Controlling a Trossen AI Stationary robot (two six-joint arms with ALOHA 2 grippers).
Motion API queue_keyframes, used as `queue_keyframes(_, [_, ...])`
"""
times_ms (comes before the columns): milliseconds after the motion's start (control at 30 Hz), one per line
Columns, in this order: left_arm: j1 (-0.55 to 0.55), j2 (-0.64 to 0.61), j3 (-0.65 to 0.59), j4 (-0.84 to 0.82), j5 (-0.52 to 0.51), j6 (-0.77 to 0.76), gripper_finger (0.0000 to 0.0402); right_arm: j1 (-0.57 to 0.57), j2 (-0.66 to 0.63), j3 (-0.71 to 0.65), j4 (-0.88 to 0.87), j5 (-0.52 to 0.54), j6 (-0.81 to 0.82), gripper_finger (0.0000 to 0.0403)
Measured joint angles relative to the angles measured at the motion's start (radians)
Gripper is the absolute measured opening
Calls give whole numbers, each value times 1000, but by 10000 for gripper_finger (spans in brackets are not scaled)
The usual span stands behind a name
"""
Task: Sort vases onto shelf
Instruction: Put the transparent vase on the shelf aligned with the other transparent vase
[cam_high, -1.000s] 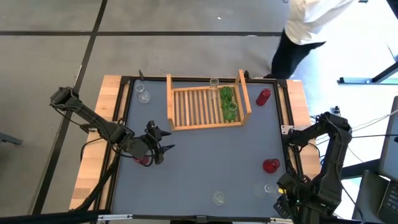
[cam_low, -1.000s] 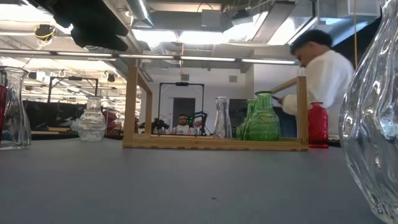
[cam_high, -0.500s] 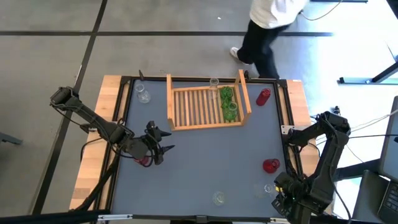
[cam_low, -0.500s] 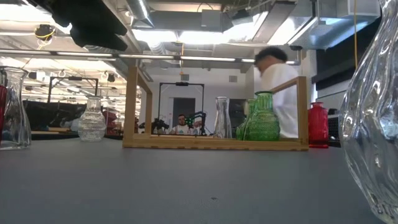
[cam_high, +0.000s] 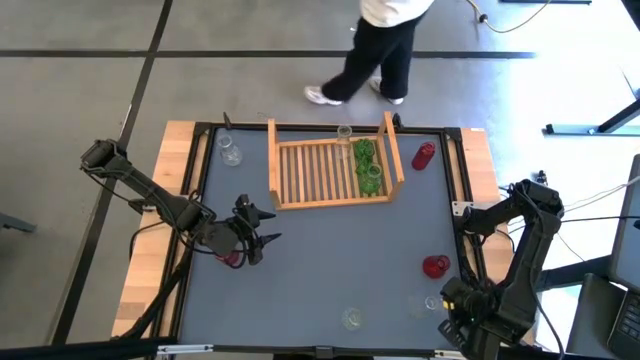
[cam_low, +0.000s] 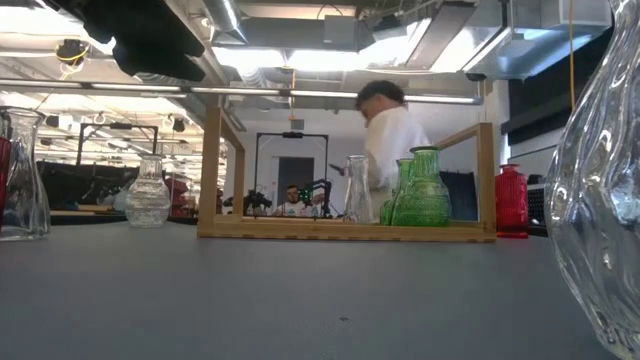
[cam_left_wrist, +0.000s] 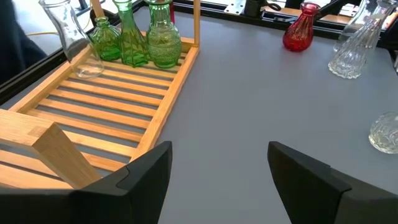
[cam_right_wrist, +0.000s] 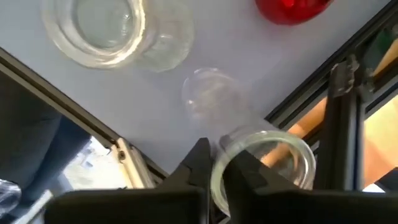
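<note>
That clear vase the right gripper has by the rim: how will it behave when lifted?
The clear vase is glass, so probably slick and fragile. The right gripper pinches only its thin rim, so it may swing or slip. It looks small, likely light.

grey floor (cam_high: 90, 60) crossed by dark seams, bright ceiling lights (cam_low: 300, 60) (a person (cam_low: 392, 140) passing).

The shelf (cam_left_wrist: 106, 102) is pale, smooth wood with a matt finish. The vases are glossy glass: green ones (cam_left_wrist: 149, 37) ribbed and textured, a red one (cam_left_wrist: 297, 31) smooth, a clear one (cam_left_wrist: 348, 46) cut in facets. The tabletop (cam_high: 340, 250) is matt grey. The gripper fingers (cam_left_wrist: 311, 180) look like dull black plastic.
</note>
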Motion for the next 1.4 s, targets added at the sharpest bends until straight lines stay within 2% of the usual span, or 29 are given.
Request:
queue_keyframes(67, [0,0,0,0,0,0,259,0,0,0,-18,1,-17,6])
queue_keyframes(333, [0,0,0,0,4,0,259,0,0,8,-37,-59,-44,6])
queue_keyframes(567, [0,0,0,0,4,0,259,0,0,127,-149,-39,-45,4])
queue_keyframes(700, [0,0,0,0,4,0,259,0,0,224,-271,3,-48,4])
queue_keyframes(867, [0,0,0,0,4,0,259,-2,-32,302,-267,140,-71,2])
queue_keyframes(967, [0,0,0,0,5,0,259,-12,-35,332,-272,178,-101,2])
queue_keyframes(1400, [0,0,0,0,7,0,259,-118,-34,337,-270,196,-262,1])
